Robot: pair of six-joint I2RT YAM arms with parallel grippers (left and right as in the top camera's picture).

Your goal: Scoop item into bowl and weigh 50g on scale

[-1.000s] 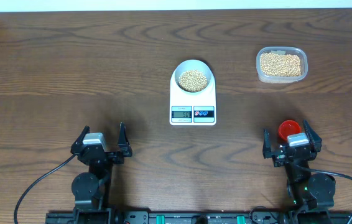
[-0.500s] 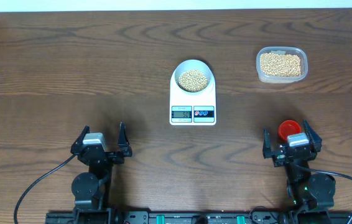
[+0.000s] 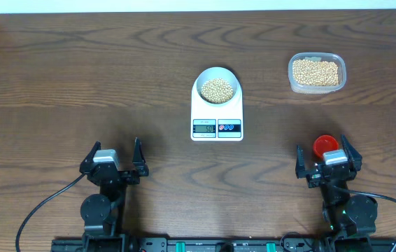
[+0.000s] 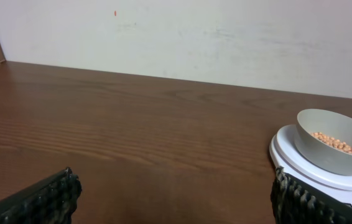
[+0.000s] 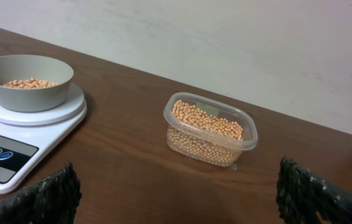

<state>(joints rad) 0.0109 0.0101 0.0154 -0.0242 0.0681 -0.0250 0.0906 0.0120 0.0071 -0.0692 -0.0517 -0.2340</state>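
Tan beans (image 3: pixel 217 89) sit in bowl (image 3: pixel 217 69) on scale (image 3: pixel 216 112) for weighing | left hand (image 3: pixel 116 147), right hand (image 3: pixel 323 151): wide open, empty, parked near edge

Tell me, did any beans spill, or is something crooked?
Nothing stands out. The bowl sits upright on the scale. The beans lie only inside it and the tub, with none loose on the table.
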